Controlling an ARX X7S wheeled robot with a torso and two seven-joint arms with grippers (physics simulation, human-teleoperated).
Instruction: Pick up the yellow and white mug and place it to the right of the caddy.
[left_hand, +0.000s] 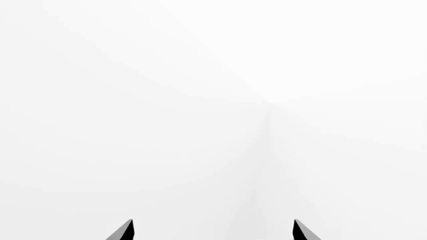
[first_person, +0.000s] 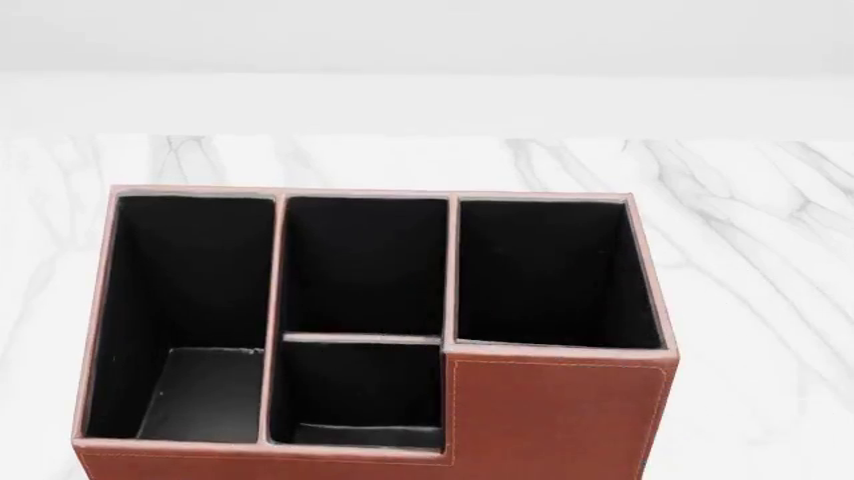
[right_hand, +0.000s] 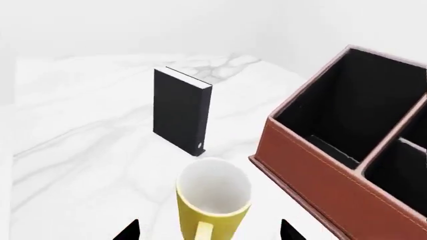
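Note:
The yellow and white mug (right_hand: 223, 217) stands upright on the marble top, handle turned toward the right wrist camera, white inside showing. My right gripper (right_hand: 209, 231) is open, one dark fingertip on each side of the mug with clear gaps to it. The reddish-brown caddy (right_hand: 313, 170) stands just beside the mug; in the head view the caddy (first_person: 554, 420) fills the lower frame, its black compartments holding nothing. The mug does not show in the head view. My left gripper (left_hand: 213, 231) is open, facing only a blank white wall.
A small black upright book (right_hand: 177, 112) with a white edge stands on the marble tabletop (right_hand: 87, 150) a little beyond the mug. A white wall runs behind the table (first_person: 747, 230). Neither arm shows in the head view.

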